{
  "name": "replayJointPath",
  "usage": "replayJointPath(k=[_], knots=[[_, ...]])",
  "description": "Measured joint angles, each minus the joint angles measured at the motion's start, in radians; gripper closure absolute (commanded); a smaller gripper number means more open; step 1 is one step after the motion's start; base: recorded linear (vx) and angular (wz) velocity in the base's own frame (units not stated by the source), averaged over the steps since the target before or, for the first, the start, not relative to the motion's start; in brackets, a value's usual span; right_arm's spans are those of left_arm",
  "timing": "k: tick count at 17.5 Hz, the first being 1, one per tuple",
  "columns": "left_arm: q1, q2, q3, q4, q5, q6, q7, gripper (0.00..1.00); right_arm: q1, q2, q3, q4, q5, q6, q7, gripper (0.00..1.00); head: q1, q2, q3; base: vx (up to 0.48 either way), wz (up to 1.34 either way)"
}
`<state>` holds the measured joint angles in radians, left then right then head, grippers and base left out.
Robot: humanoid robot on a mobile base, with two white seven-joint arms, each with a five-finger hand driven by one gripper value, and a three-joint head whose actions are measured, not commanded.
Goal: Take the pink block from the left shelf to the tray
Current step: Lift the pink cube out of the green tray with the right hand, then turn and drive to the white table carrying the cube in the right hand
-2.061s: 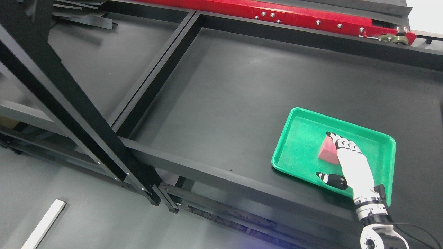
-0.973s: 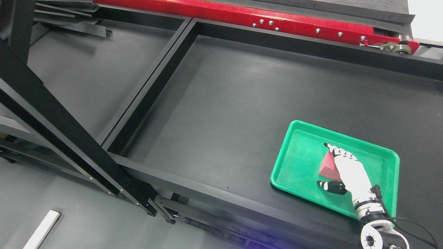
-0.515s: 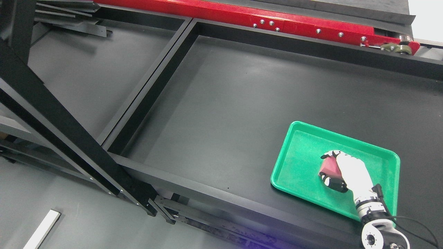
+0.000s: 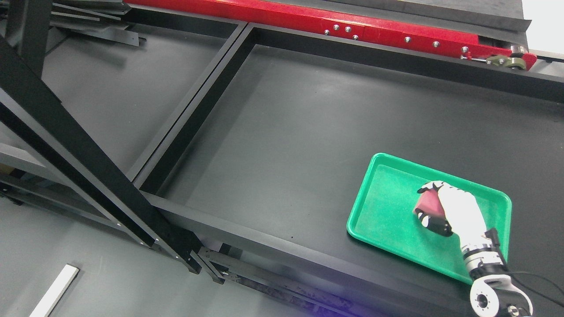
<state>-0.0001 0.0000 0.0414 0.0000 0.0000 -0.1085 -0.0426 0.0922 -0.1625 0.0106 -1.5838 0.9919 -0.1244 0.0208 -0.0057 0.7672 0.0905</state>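
While my right hand (image 4: 449, 211) curls over the block (image 4: 428, 203), most of that pink block stays hidden: only its left face shows between my fingers (image 4: 426, 188) above and my thumb (image 4: 434, 223) below. Whether the block sits on the tray floor or is lifted just clear of it, I cannot tell from this angle. My fingers are clamped on the block, dark tips wrapped round its upper edge, thumb pressed in from the near side.

My right arm comes in from the lower right corner, and the picture cuts it off just past the round wrist joint (image 4: 484, 301). A thin black cable (image 4: 535, 279) loops off the wrist toward the right edge. The back of my hand faces up and to the right, white shell outward, wrist banded in black and white. My hand hangs over the right half of the green tray (image 4: 383, 207), covering part of its floor and near rim.

The tray lies on the dark bench (image 4: 308, 132), close to its front edge. A black post (image 4: 88, 163) slants across the left, blocking part of the left shelf (image 4: 119, 97) behind it. A red rail (image 4: 352, 26) runs along the top, cut off by the frame. On the floor at lower left lies a white strip (image 4: 55, 290), also cut off.
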Motion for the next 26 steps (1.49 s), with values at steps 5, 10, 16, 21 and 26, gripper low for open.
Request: replayJointPath(k=[5,10,16,21,26], knots=[[0.000,0.000,0.000,0.000,0.000,0.000,0.000,0.00,0.006,-0.012,-0.053,-0.042,-0.068,-0.063,-0.147,0.97,0.0000,0.000,0.000,-0.023,0.02],[0.000,0.000,0.000,0.000,0.000,0.000,0.000,0.00,0.018,-0.017,-0.095,-0.077,-0.117,-0.095,-0.211,0.97,0.0000,0.000,0.000,-0.009,0.00],[0.000,0.000,0.000,0.000,0.000,0.000,0.000,0.00,0.026,-0.018,-0.123,-0.103,-0.140,-0.104,-0.222,0.97,0.0000,0.000,0.000,-0.017,0.08],[0.000,0.000,0.000,0.000,0.000,0.000,0.000,0.00,0.035,-0.018,-0.136,-0.116,-0.146,-0.104,-0.224,0.97,0.0000,0.000,0.000,-0.069,0.33],[0.000,0.000,0.000,0.000,0.000,0.000,0.000,0.00,0.039,-0.018,-0.142,-0.124,-0.149,-0.104,-0.223,0.97,0.0000,0.000,0.000,-0.134,0.70]])
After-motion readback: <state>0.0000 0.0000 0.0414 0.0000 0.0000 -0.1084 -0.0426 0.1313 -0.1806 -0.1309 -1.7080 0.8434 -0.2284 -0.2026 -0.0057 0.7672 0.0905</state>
